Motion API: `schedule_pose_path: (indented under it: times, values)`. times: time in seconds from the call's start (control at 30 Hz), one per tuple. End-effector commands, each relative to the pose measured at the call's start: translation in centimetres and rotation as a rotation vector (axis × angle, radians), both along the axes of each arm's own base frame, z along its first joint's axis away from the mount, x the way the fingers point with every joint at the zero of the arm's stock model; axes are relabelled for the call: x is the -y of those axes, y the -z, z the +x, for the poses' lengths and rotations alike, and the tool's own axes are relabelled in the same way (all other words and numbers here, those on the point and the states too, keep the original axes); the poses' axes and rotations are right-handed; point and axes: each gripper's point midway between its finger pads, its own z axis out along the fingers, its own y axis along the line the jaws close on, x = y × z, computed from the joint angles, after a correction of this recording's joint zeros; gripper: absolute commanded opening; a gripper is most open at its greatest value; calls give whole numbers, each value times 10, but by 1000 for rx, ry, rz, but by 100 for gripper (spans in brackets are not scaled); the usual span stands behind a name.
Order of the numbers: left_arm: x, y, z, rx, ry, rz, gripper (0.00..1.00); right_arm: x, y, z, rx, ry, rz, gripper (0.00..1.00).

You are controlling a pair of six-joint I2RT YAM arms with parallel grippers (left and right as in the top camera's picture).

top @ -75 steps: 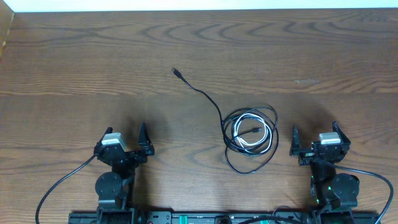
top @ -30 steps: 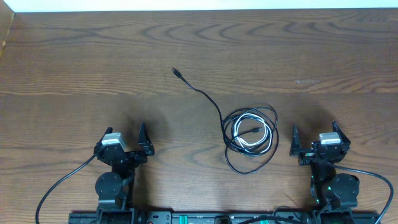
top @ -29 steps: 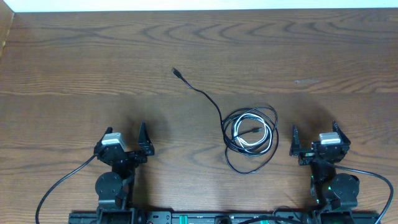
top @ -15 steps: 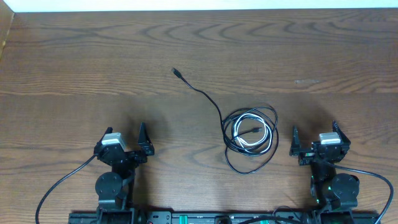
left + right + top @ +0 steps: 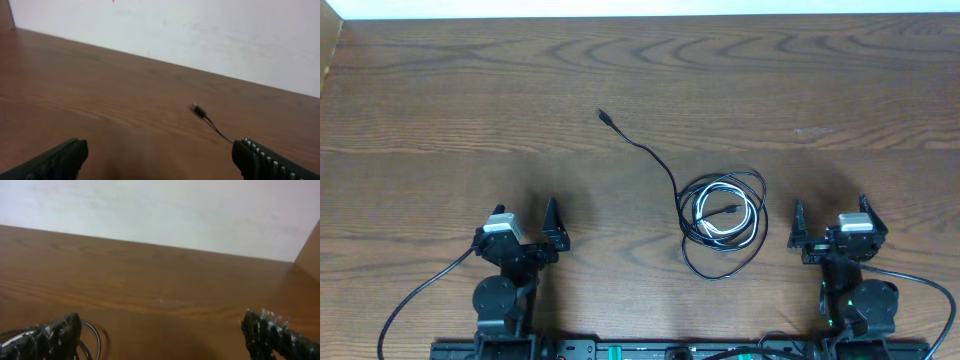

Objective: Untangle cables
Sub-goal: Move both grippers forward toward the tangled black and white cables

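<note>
Barely a twitch overhead: both arms have shifted a hair, left gripper (image 5: 524, 210) and right gripper (image 5: 830, 208) spread wide and empty, with the black cable (image 5: 651, 153) and white cable (image 5: 718, 230) coiled together just left of the right one. Left wrist view catches only the black plug, ahead and rightward. Right wrist view has loops at its left finger, so the right arm is nearer.
</note>
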Motion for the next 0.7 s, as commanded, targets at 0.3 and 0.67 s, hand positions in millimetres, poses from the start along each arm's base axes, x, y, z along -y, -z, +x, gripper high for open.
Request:
schedule_pose_path:
  times: [0.3, 0.67]
  values:
    - [2, -20, -3, -229, 8, -33, 97, 9, -6, -5, -254, 67, 34, 99]
    - [12, -12, -20, -747, 51, -66, 97, -9, -11, 8, -572, -10, 68, 99]
